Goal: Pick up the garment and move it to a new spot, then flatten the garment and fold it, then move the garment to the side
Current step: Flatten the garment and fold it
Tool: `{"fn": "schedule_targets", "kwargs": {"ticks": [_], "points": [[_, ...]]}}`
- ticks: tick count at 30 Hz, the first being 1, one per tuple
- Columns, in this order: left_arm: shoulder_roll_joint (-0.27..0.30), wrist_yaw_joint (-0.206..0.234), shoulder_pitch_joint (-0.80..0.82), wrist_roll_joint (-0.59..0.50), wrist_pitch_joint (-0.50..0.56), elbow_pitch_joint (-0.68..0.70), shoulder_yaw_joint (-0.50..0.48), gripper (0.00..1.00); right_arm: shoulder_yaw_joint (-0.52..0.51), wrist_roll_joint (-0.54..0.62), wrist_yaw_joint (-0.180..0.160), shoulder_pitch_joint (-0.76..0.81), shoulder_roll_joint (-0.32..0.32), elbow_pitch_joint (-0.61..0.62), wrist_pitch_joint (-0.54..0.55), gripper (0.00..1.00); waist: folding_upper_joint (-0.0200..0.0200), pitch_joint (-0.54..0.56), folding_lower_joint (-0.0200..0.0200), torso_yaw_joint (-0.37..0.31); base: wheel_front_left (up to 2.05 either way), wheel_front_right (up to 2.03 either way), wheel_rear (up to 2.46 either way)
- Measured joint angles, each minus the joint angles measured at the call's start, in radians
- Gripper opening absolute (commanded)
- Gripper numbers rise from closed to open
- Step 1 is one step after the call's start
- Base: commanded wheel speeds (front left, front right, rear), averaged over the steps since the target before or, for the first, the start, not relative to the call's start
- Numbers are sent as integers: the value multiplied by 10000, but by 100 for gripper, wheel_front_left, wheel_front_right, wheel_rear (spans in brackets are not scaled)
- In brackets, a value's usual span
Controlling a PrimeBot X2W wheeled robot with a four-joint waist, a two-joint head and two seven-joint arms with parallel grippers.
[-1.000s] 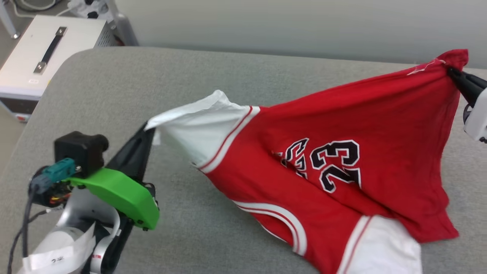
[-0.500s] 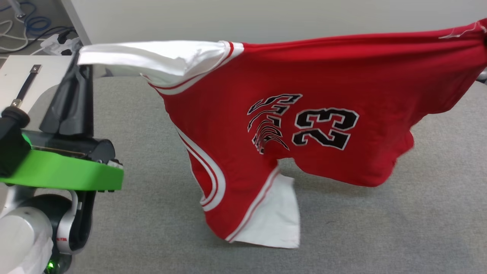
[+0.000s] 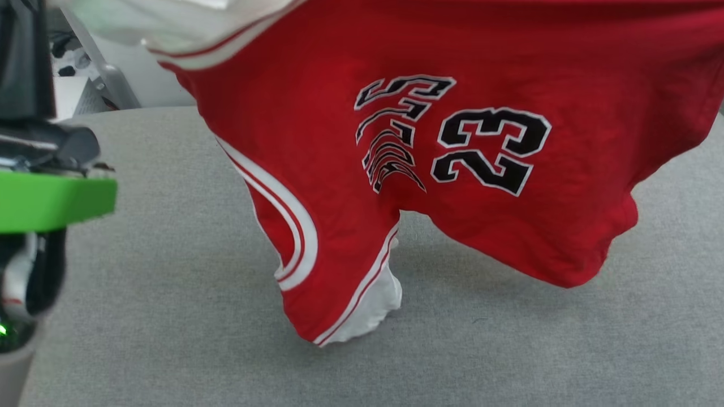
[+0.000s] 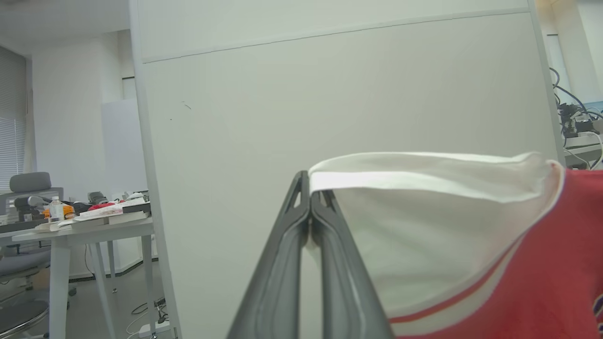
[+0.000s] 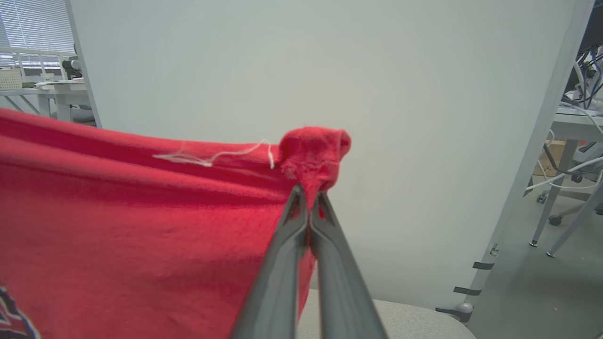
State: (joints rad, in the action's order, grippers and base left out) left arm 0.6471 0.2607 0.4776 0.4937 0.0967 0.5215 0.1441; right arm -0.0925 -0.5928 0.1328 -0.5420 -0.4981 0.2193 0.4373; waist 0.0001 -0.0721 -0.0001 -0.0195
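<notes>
Hanging up in the air, your garment [image 3: 339, 141] is stretched sideways over the grey padded surface [image 3: 509, 350]. Its lower white sleeve [image 3: 373, 305] droops close to the padding, can't tell if it touches. Your left gripper [image 4: 310, 188] is pinched tight on the other white sleeve's edge, and your right gripper [image 5: 308, 202] is clamped on a bunched red corner. A pale partition wall [image 4: 330, 94] stands behind it all.
</notes>
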Motion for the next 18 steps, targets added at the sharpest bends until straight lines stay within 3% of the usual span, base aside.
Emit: {"fn": "schedule_targets", "kwargs": {"ticks": [3,8,18], "points": [[359,-297,844,-12,272,-270,-42,0,90,31,0,-493,-69,-184,-71,0,0,-299,0,-50,0,0,0],[1024,-1149,2449,-4,677,-1225,-4,0,493,171,2,-1792,-222,-698,-370,0,0,-1026,0,-131,0,0,0],[1360,-2677,6951,-167,993,-3749,706,0,1030,926,75,-5544,-184,-2851,-1243,0,0,-2930,2,-190,0,0,0]]}}
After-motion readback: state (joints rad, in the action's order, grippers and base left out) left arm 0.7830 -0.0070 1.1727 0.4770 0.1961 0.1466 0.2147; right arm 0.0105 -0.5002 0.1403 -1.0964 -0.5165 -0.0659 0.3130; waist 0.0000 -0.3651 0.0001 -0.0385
